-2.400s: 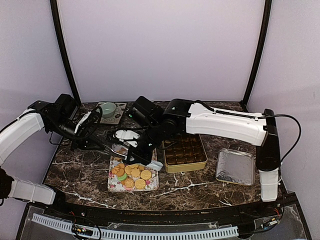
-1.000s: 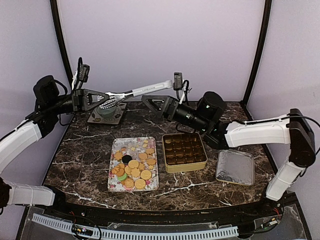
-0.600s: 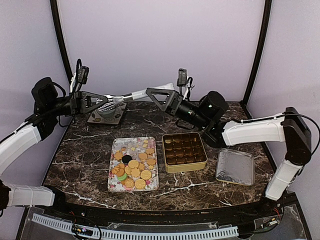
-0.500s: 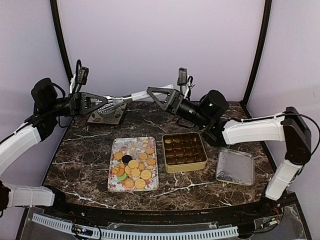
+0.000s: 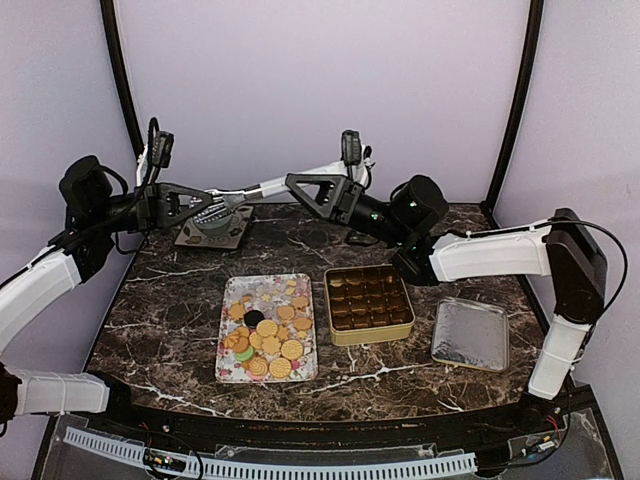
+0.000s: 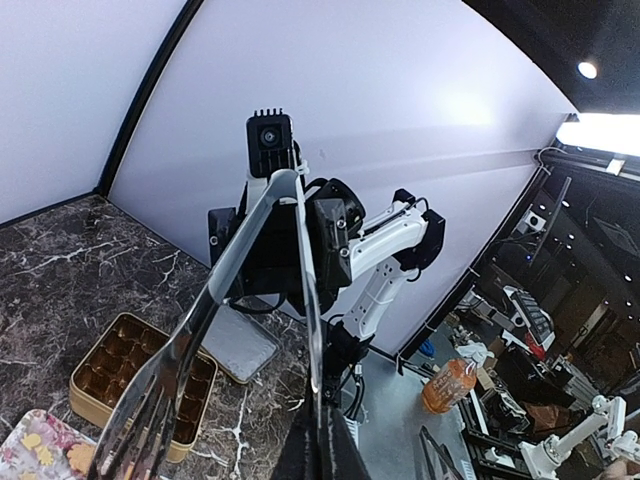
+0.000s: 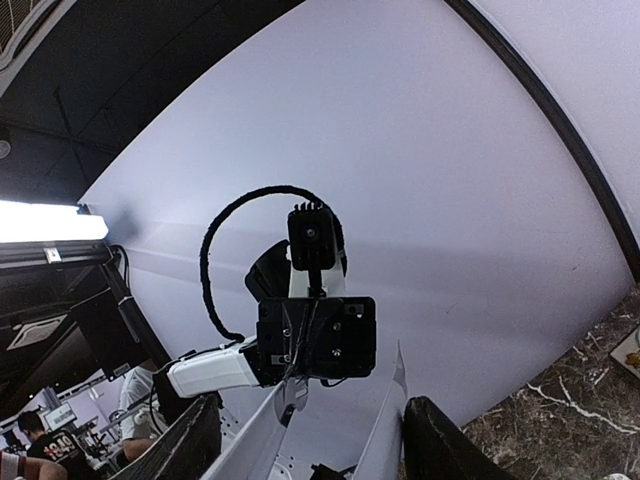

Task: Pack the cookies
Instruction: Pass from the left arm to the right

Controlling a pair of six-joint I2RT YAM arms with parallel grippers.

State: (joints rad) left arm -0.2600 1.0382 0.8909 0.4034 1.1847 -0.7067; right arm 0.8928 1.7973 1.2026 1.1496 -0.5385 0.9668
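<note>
The cookies (image 5: 266,340) lie heaped on a flower-patterned tray (image 5: 232,296); most are golden, one is dark and one green. High above the table's back, my left gripper (image 5: 186,206) (image 6: 320,445) is shut on one arm of a pair of metal tongs (image 5: 268,186) (image 6: 215,300). The tongs reach rightwards to my right gripper (image 5: 312,188) (image 7: 315,440). Its fingers (image 7: 452,440) stand open on either side of the tongs' two arms (image 7: 384,420). Neither gripper holds a cookie.
A gold square tin (image 5: 404,322) with brown paper cups sits right of the tray, its cups all empty. Its silvery lid (image 5: 470,334) lies further right. A green bowl on a mat (image 5: 214,228) stands at the back left.
Both arms rose from the tray with the tongs. Over the last second the right gripper moved left onto the tongs' end and its jaws narrowed. The left arm stayed nearly still.
</note>
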